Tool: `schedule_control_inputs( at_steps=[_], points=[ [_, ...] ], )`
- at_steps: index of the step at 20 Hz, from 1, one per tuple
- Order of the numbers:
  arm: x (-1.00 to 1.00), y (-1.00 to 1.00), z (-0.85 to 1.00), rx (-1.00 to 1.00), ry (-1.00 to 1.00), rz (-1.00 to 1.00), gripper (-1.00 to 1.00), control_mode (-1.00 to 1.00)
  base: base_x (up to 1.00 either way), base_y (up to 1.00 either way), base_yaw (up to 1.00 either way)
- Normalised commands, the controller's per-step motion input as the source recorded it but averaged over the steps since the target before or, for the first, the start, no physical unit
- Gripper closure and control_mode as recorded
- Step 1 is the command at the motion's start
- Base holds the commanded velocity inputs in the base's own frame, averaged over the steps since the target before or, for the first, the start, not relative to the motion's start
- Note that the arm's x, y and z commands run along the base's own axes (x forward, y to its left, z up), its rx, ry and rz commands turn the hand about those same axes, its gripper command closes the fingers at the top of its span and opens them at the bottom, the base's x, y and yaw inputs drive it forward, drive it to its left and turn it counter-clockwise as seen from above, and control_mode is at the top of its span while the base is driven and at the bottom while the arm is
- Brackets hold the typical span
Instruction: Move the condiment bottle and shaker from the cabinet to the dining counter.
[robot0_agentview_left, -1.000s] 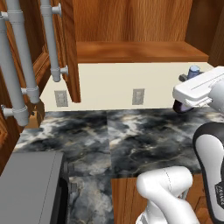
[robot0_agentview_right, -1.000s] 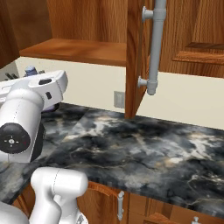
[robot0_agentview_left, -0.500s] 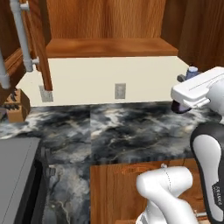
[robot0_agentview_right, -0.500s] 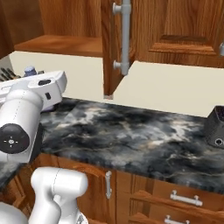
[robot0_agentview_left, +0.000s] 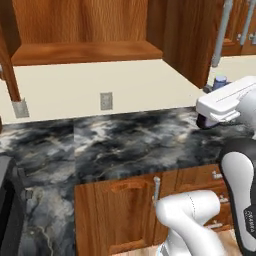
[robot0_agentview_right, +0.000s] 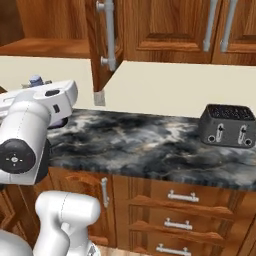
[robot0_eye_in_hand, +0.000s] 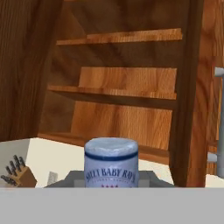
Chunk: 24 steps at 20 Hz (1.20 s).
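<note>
Gripper (robot0_eye_in_hand: 111, 186) clamped on the condiment bottle (robot0_eye_in_hand: 111, 162); the base has backed away from the counter (robot0_agentview_left: 125, 145) and turned right, carrying it away from the cabinet (robot0_eye_in_hand: 127, 92).

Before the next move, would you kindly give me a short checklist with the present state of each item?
1. End effector shut on the condiment bottle: ok.
2. Bottle cap-up in the grip: ok.
3. Clearance from the open cabinet door: cannot tell.
4. Surface ahead is the dining counter: not ok; it is the wall counter with a toaster.
5. Shaker delivered: cannot tell.
</note>
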Motion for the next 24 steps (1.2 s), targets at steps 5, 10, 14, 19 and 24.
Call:
schedule_control_inputs(
  at_steps=[5, 10, 14, 19, 24],
  points=[
    [0.00, 0.00, 0.00, 0.00, 0.00, 0.00, 1.00, 1.00, -0.62, -0.92, -0.22],
    [0.00, 0.00, 0.00, 0.00, 0.00, 0.00, 1.00, 1.00, -0.27, -1.00, -0.29],
    [0.00, 0.00, 0.00, 0.00, 0.00, 0.00, 1.00, 1.00, -0.01, -1.00, -0.37],
    [0.00, 0.00, 0.00, 0.00, 0.00, 0.00, 1.00, 1.00, -0.01, -1.00, -0.54],
    [0.00, 0.00, 0.00, 0.00, 0.00, 0.00, 1.00, 1.00, -0.24, -0.64, -0.73]
  ],
)
